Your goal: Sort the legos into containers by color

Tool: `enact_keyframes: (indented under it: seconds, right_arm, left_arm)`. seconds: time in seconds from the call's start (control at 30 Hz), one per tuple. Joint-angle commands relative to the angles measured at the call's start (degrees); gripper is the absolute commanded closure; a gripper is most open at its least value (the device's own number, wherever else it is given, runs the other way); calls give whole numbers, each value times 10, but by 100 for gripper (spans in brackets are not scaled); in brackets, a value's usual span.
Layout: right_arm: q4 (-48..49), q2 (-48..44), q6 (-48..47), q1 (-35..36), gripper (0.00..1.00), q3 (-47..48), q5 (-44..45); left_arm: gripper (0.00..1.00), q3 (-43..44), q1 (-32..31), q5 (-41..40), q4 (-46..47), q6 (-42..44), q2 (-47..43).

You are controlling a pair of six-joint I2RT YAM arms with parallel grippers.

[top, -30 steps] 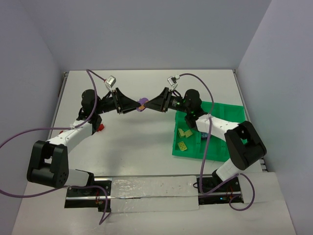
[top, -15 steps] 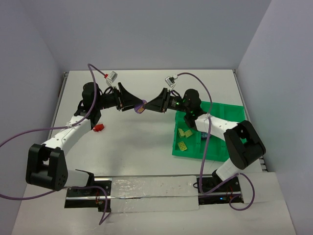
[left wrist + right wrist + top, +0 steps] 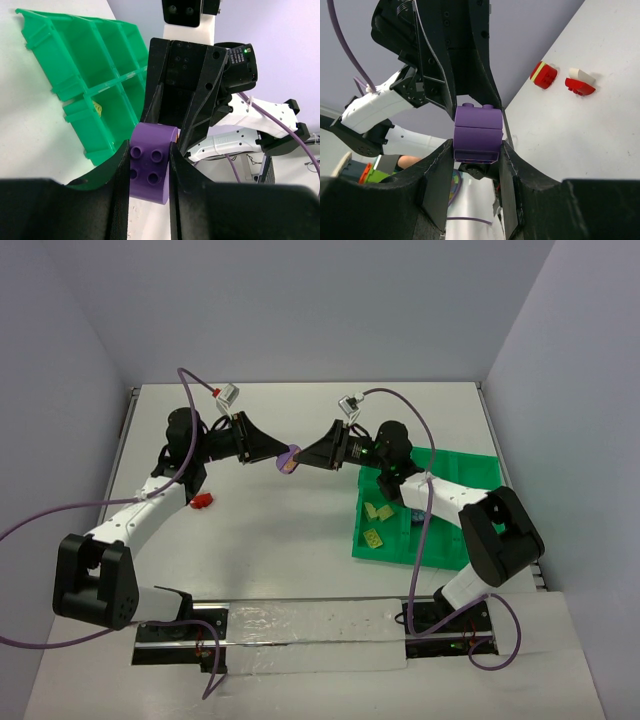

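A purple lego stack (image 3: 290,458) hangs in mid-air over the table's middle, held from both sides. My left gripper (image 3: 281,455) is shut on its studded purple brick (image 3: 150,170). My right gripper (image 3: 302,455) grips the stack's other end (image 3: 476,135) between its fingertips. The green tray (image 3: 455,540) lies at the right and holds pale yellow-green bricks (image 3: 380,511) in its near compartments. A red brick (image 3: 203,501) lies on the table at the left. The right wrist view shows two red pieces (image 3: 543,75) there.
The tray's empty compartments (image 3: 75,60) show in the left wrist view, one with a yellow brick (image 3: 98,107). Purple cables loop off both arms. White walls close the table's far and side edges.
My left arm has turned slightly. The purple stack has stayed between both grippers, shifting only slightly.
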Motion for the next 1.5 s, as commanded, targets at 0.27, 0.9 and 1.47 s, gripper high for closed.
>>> enact_keyframes:
  seconds: [0.27,0.9,1.47]
  right_arm:
    - [17,-36,-16,-30,97,-29,-12]
    - [-794,-369,-321,-92,92,32,609]
    - [-927,-475,-192,-116,75,-78,751]
  left_arm:
    - [100,-61,67,-10,125,-107,-43]
    - [100,-2,77,-106,-85,12,-56]
    - [100,54,23,-130,-148,54,-44]
